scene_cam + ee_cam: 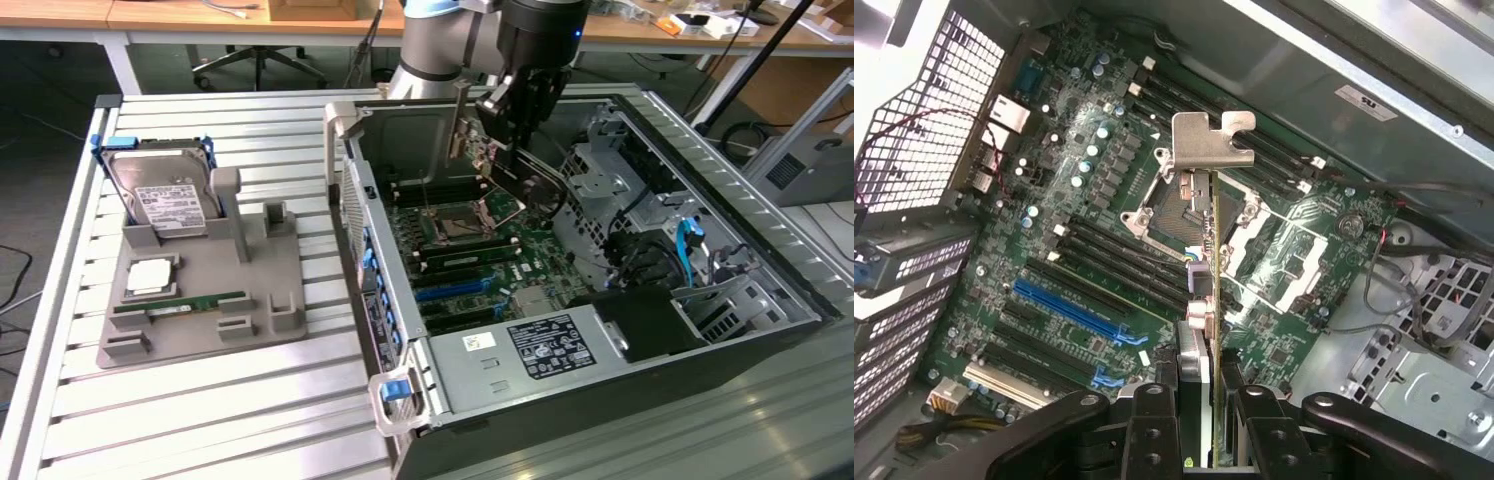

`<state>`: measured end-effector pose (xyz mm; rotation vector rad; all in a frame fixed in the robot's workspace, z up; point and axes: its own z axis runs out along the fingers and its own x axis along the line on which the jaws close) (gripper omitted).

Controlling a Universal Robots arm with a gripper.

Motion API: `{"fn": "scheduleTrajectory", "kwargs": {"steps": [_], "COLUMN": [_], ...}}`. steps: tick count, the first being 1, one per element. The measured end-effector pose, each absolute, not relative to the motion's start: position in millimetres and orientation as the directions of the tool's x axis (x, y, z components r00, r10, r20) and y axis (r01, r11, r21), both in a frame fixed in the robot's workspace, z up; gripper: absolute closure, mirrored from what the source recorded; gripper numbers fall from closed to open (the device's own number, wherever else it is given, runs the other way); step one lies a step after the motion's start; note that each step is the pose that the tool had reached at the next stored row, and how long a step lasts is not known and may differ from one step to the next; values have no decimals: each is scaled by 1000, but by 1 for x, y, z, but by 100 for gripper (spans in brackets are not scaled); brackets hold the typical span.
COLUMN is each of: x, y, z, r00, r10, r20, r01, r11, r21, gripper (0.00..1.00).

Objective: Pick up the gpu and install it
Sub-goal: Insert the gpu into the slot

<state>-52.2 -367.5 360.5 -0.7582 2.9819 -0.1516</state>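
Observation:
My gripper (pixel 514 125) hangs inside the open computer case (pixel 350 190), shut on the gpu (pixel 523 178). The gpu is a thin dark card with a silvery bracket strip (pixel 462 120) at one end, held on edge above the motherboard (pixel 534 265). In the wrist view the gpu (pixel 1216 250) is seen edge-on, running out from between the black fingers (pixel 1152 425) of the gripper (pixel 1204 425), with its bracket (pixel 1210 140) at the far end. It hovers over the CPU socket (pixel 1174 205), clear of the blue expansion slots (pixel 1069 310).
A grey holder tray (pixel 274 300) sits on the slatted table at the exterior view's left. It carries a hard drive (pixel 163 195), a silver square chip (pixel 150 277) and a green memory stick (pixel 180 302). The power supply (pixel 534 350), drive cages (pixel 621 170) and cables (pixel 687 250) crowd the case.

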Motion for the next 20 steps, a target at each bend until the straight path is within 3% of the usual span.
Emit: {"fn": "scheduleTrajectory", "kwargs": {"steps": [20], "x": [-52], "y": [-367], "z": [360], "r00": [-851], "r10": [-525], "r20": [-35], "r01": [-519], "r11": [848], "r21": [-110], "gripper": [73]}}
